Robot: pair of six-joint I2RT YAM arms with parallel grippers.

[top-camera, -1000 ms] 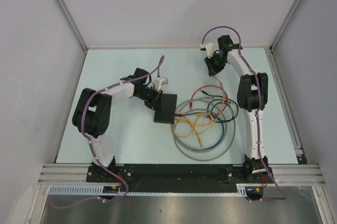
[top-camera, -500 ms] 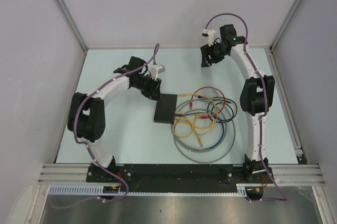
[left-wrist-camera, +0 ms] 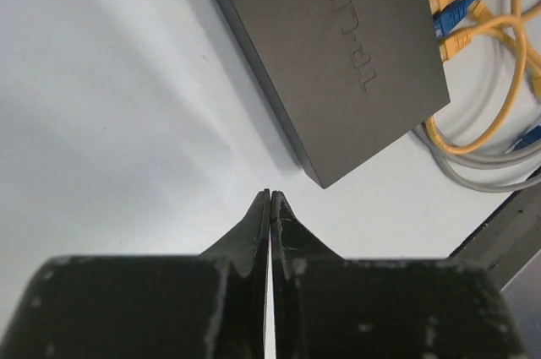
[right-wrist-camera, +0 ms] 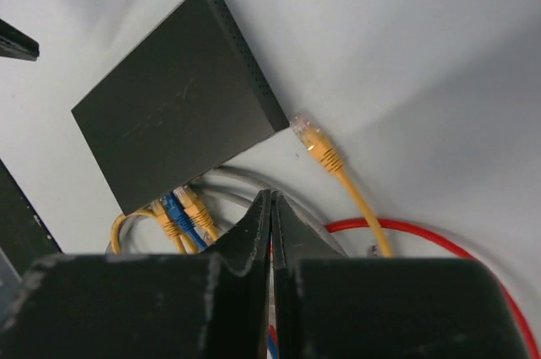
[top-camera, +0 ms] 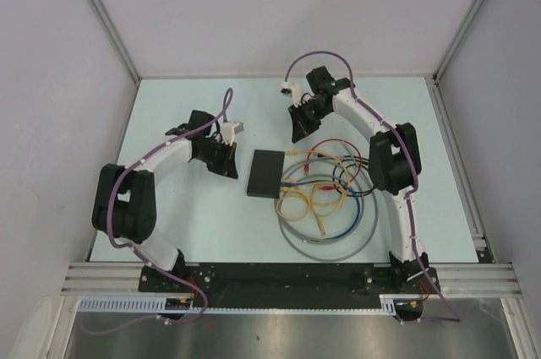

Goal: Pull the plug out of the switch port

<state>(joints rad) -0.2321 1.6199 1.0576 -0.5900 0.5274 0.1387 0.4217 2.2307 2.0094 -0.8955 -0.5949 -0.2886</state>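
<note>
The switch (top-camera: 265,173) is a flat black box on the pale table, also in the left wrist view (left-wrist-camera: 338,46) and the right wrist view (right-wrist-camera: 173,127). Yellow and blue plugs (right-wrist-camera: 177,211) sit in its socket edge, also seen from the left wrist (left-wrist-camera: 446,23). One loose yellow plug (right-wrist-camera: 311,139) lies on the table by the switch's corner, in no socket. My left gripper (top-camera: 228,165) is shut and empty, just left of the switch (left-wrist-camera: 270,196). My right gripper (top-camera: 299,129) is shut and empty, above bare table behind the switch's back right corner.
A tangle of grey, yellow, blue, red and black cables (top-camera: 328,198) lies right of the switch. A red cable (right-wrist-camera: 423,232) runs near the right gripper. White walls enclose the table on three sides; a black rail (top-camera: 287,274) lines the near edge.
The left gripper has drawn back leftward off the switch. The right arm has swung from the back right corner leftward and down toward the switch and cables.
</note>
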